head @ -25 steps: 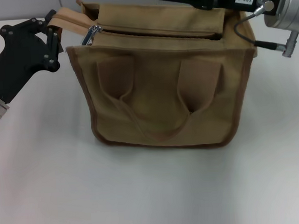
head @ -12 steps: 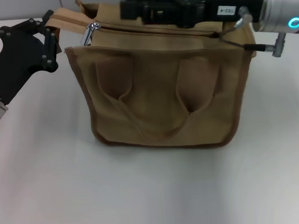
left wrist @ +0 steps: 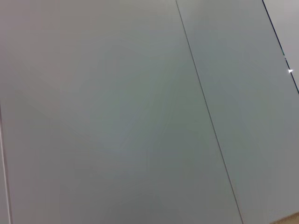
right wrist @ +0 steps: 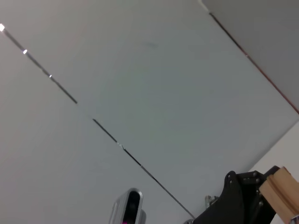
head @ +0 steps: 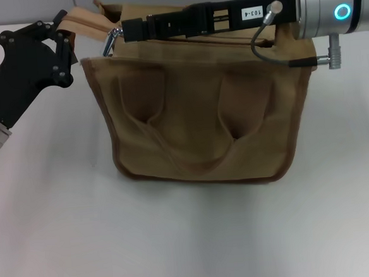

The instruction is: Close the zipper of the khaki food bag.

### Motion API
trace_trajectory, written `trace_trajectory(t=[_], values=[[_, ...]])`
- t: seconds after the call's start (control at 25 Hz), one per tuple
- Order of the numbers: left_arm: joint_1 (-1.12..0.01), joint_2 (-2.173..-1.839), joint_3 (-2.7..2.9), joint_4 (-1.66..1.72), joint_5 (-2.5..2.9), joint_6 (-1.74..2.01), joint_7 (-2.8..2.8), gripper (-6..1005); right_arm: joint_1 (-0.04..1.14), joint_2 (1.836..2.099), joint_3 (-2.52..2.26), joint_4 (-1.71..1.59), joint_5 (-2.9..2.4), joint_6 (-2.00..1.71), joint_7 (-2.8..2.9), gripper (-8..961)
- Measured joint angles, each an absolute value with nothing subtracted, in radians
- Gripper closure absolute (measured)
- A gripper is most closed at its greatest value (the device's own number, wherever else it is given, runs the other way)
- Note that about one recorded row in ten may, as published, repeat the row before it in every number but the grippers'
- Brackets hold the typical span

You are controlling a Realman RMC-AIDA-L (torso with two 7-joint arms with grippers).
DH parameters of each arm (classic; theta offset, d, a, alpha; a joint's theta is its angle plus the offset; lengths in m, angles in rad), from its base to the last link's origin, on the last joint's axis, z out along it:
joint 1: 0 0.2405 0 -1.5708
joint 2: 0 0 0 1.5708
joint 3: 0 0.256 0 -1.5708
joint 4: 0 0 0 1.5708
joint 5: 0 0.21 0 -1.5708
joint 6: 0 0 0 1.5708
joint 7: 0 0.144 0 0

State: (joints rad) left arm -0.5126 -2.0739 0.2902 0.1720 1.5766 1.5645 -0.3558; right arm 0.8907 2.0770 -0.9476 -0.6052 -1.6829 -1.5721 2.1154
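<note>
The khaki food bag [head: 195, 112] stands upright in the middle of the head view, its two handles hanging down the front. Along its top runs the zipper, mostly hidden under my right arm. The silver slider and pull tab [head: 110, 41] sit at the bag's far left top corner. My right gripper [head: 126, 30] lies along the bag's top, its tip right at the slider. My left gripper [head: 69, 40] is at the bag's upper left corner, shut on the tan end tab [head: 78, 22] of the zipper tape. The tan end tab [right wrist: 276, 186] and the left gripper also show in the right wrist view.
The bag stands on a white table [head: 191, 239] with bare surface in front of it and to its left. The right arm's grey cable [head: 273, 53] loops over the bag's top right. The left wrist view shows only grey wall panels.
My right gripper has travelled a little way left across the bag's top, to the slider, and has turned slightly. The left gripper and the bag have stayed put.
</note>
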Motion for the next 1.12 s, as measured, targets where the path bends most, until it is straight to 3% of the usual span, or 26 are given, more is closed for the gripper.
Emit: trace_trajectory(t=[0.56, 1.12], values=[[-0.512, -2.074, 0.290, 0.170, 1.577, 1.582, -0.356, 979, 0.888, 2.076, -0.949, -0.578, -1.681, -1.492, 2.343, 269], [-0.525, -2.075, 0.290, 0.156, 1.573, 1.581, -0.356, 977, 0.962, 2.080, -0.987, -0.505, -1.696, -1.431, 2.392, 269]])
